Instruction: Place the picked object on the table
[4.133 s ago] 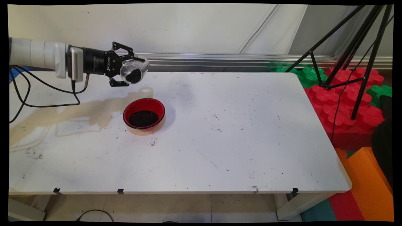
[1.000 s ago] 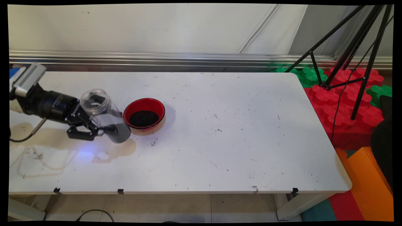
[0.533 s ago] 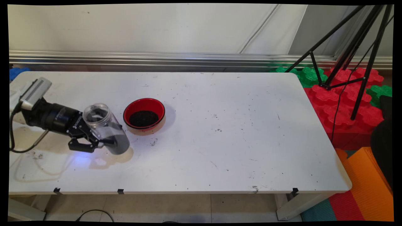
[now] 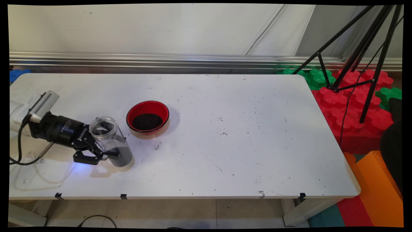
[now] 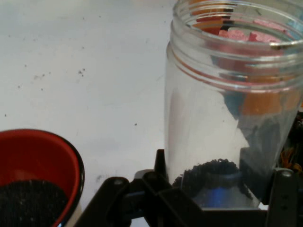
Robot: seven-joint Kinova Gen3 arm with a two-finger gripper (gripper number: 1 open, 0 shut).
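Near the worktop's point(image 4: 225, 154) left edge, the gripper point(image 4: 96, 154) point(image 5: 208, 198) has its fingers point(image 4: 86, 158) pinching a clear open jar point(image 4: 111, 141) point(image 5: 227, 123) — upright, a few dark grains at its bottom. Just beside it, toward the middle, stands a red bowl point(image 4: 147, 119) point(image 5: 33, 175) of dark grains.

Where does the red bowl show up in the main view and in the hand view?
Main view: red bowl left of centre on the table, beyond the tool.
Hand view: red bowl in the bottom left corner, cut off by the edge.
Shared landmark: the clear jar that the tool holds.
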